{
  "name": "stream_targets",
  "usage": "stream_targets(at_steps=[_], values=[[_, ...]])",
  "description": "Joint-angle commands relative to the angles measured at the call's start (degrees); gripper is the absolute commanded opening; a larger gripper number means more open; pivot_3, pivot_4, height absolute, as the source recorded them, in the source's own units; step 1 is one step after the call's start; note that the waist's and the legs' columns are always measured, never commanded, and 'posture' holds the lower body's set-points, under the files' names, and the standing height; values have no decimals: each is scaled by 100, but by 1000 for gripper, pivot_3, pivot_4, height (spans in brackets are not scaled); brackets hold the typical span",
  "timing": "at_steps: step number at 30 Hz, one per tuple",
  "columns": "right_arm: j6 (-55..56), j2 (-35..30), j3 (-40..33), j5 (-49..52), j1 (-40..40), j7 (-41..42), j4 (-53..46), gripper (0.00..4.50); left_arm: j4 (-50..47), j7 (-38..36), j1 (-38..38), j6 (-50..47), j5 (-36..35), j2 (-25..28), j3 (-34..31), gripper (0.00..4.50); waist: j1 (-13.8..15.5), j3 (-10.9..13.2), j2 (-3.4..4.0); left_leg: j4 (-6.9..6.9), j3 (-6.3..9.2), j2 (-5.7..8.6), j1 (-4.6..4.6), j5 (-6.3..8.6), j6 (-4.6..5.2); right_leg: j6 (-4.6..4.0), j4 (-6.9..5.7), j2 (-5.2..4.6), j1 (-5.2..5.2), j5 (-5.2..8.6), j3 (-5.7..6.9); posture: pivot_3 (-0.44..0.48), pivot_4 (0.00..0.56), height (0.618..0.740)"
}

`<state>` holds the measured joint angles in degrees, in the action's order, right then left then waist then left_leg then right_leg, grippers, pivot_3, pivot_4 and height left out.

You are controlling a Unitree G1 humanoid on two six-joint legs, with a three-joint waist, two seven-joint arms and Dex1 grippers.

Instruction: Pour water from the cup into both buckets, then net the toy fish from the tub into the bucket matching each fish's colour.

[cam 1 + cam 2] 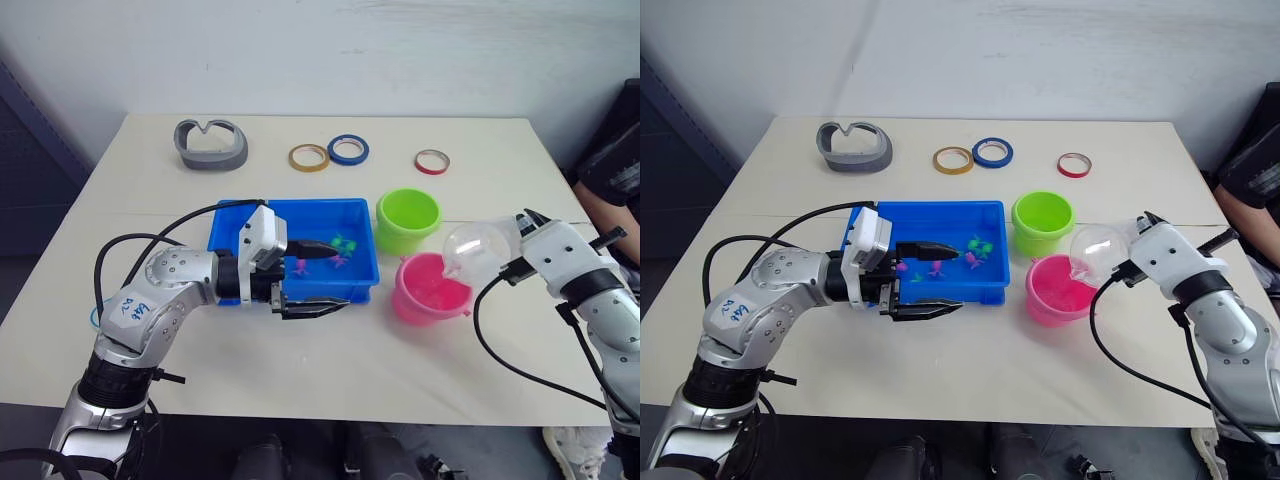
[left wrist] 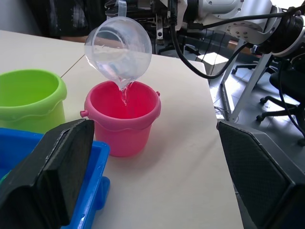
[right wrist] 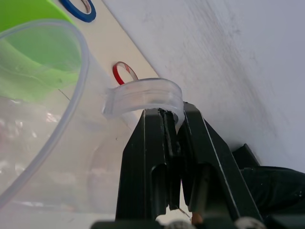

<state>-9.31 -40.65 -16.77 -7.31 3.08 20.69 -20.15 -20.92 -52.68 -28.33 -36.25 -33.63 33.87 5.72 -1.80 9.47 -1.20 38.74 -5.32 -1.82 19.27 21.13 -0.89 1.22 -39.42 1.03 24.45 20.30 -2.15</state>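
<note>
The clear cup [image 1: 476, 250] is tipped mouth-down over the pink bucket [image 1: 428, 292], and a thin stream of water [image 2: 125, 91] runs from its lip into that bucket. My right gripper [image 3: 172, 125] is shut on the cup's handle [image 3: 143, 94]. Just behind the pink bucket stands the lime green bucket [image 1: 408, 220]. The blue tub [image 1: 245, 223] holds green fish [image 1: 345, 242] and pink fish [image 1: 299, 266]. Over the tub's front right part hovers my left gripper [image 1: 338, 276], open with nothing between its fingers.
A grey curved object [image 1: 211, 145] lies at the back left. Yellow [image 1: 309, 157], blue [image 1: 348, 150] and red [image 1: 432, 161] tape rings lie along the back. A light blue curved rim [image 1: 94, 316] peeks out behind my left arm. A person's arm [image 1: 610, 175] is at the right edge.
</note>
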Motion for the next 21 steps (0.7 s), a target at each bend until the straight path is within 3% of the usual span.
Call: stream_targets(at_steps=[1, 13, 21], values=[[-292, 157, -447, 499, 179, 25, -162, 62, -39, -23, -46, 60, -29, -6, -85, 4500, -2, 0, 0, 1, 0, 0, 0, 0, 0, 0, -1, 0, 0, 0, 0, 0, 150, 740], [-2184, 425, -1043, 2195, 1033, 260, 499, 62, 226, 441, -166, 42, 237, -170, -111, 4500, -16, 0, 0, 7, 0, -1, 0, 0, 1, 0, -5, 0, 0, 0, 0, 0, 150, 740], [-2225, 185, -389, 2029, 2538, 232, 2006, 62, 376, 1003, -330, -261, 235, -370, -313, 4500, -68, 0, 0, 13, -1, 0, 3, 0, 2, 0, -9, 0, 4, 0, -1, 0, 150, 740]])
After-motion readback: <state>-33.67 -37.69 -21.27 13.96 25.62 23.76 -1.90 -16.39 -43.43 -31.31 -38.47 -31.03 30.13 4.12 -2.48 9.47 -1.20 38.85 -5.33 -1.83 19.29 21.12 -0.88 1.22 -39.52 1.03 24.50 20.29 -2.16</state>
